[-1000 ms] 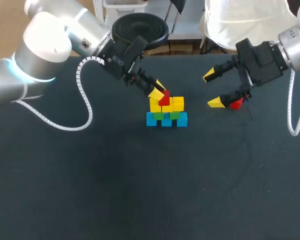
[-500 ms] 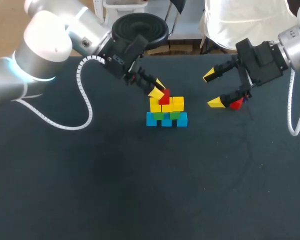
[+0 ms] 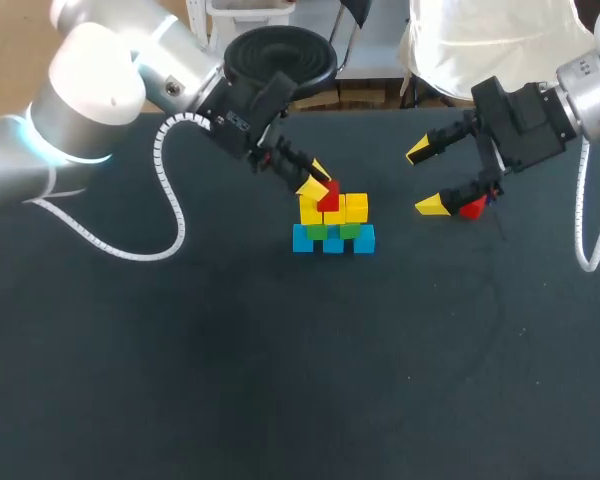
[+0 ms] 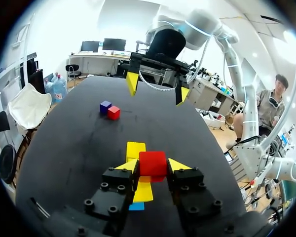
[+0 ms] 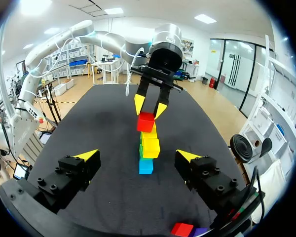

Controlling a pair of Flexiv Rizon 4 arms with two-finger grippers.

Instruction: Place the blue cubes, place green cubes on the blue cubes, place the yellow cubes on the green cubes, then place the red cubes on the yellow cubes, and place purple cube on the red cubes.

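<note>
A small stack stands mid-table: blue cubes (image 3: 332,241) at the bottom, green cubes (image 3: 333,231) on them, yellow cubes (image 3: 355,208) above. My left gripper (image 3: 316,178) is shut on a red cube (image 3: 328,196) right at the top of the yellow layer; the left wrist view shows this red cube (image 4: 152,163) between both fingers, over the yellow cubes (image 4: 135,149). My right gripper (image 3: 425,179) hangs open to the right of the stack. Beside its lower finger lie a second red cube (image 3: 471,208) and a purple cube (image 4: 105,106), also seen under the right gripper (image 5: 138,157) as a red cube (image 5: 181,229).
The dark table (image 3: 280,380) stretches wide in front of the stack. A white coiled cable (image 3: 165,215) hangs from my left arm to the left of the stack. The loose cubes lie near the table's back right edge.
</note>
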